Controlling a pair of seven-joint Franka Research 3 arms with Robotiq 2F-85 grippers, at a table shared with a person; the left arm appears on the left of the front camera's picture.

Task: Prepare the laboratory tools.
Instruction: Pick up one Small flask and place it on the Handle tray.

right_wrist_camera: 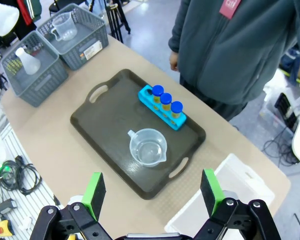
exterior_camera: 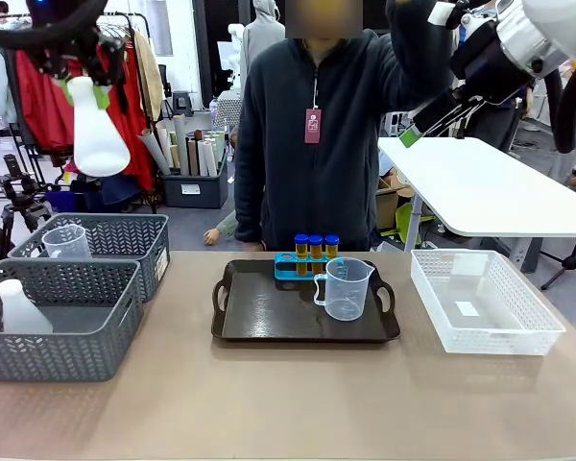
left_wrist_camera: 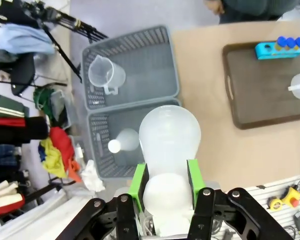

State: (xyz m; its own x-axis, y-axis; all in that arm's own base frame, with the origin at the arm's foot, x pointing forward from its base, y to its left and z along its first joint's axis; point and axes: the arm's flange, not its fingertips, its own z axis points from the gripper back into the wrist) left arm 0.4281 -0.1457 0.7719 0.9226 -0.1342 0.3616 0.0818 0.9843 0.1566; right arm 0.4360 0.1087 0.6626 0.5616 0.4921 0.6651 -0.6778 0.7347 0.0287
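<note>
front view: the white conical flask (exterior_camera: 98,130) hangs in the air at the upper left of the frame, neck up, clamped by the left gripper (exterior_camera: 82,91) well above the table (exterior_camera: 288,403). the left wrist view looks down the same flask (left_wrist_camera: 169,145) and adds the grip itself: the left gripper (left_wrist_camera: 166,180) has its green pads (left_wrist_camera: 138,180) pressed on either side of the narrow neck, with the wide base pointing away toward the grey baskets below.

in the near grey basket (exterior_camera: 86,346) a second flask (exterior_camera: 19,309) stands upright; in the far grey basket (exterior_camera: 139,240) sits a spare beaker (exterior_camera: 65,240).

the right wrist view lays out the centre from above: on the dark tray (right_wrist_camera: 105,130) the clear beaker (right_wrist_camera: 148,147) stands near the middle, and the blue rack (right_wrist_camera: 162,115) with three test tubes (right_wrist_camera: 165,100) stands at the tray's edge nearest the person (right_wrist_camera: 230,45). a white mesh basket (right_wrist_camera: 230,175) is at the lower right.

the right gripper (right_wrist_camera: 152,192) has its pads wide apart, holding nothing; in the front view it (exterior_camera: 410,134) is raised at the upper right.
</note>
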